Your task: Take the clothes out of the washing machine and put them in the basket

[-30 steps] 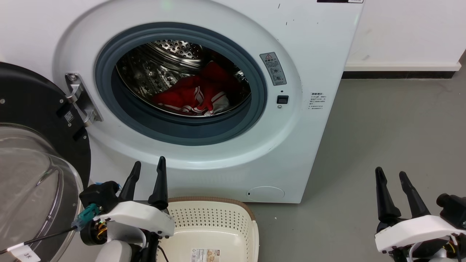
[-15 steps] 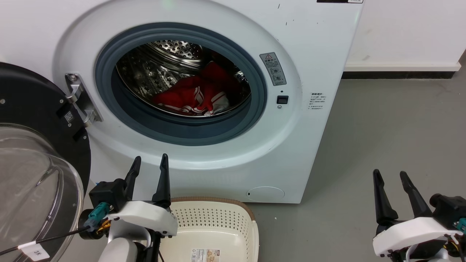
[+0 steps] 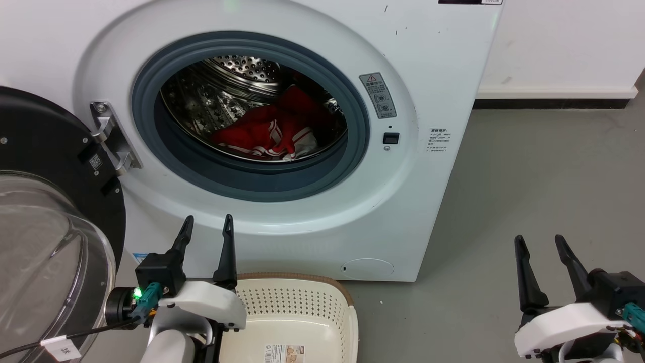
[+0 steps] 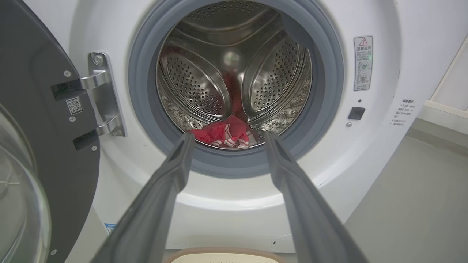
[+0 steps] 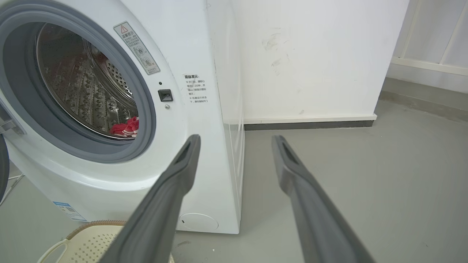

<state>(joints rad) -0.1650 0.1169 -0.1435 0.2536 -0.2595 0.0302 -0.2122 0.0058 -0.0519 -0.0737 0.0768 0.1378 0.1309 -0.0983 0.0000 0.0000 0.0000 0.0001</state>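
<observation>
Your left gripper (image 3: 209,219) is hanging low in front of the washing machine (image 3: 443,75), with both fingers spread wide and nothing between them. The clothes (image 3: 262,133) are lying up ahead of it, higher than its tips. They're bunched in a red heap with white stripes at the bottom of the steel drum (image 3: 221,85), well apart from the fingers. On the left wrist camera you're looking straight along those fingers, and the heap is showing right between the two tips, past the grey rubber ring (image 3: 363,136). The door (image 3: 45,151) is standing swung open off to that gripper's left. The basket (image 3: 347,307) is sitting on the floor (image 3: 529,176) just beside that gripper on its right, below the machine's front, with a paper label (image 3: 284,353) lying on its bottom.

Your right gripper (image 3: 538,238) is hovering over the grey floor, also gaping open and carrying nothing. The machine is standing off to its left. On the right wrist camera the clothes are peeking out of the drum opening far to the left of its fingers, well apart from them.
</observation>
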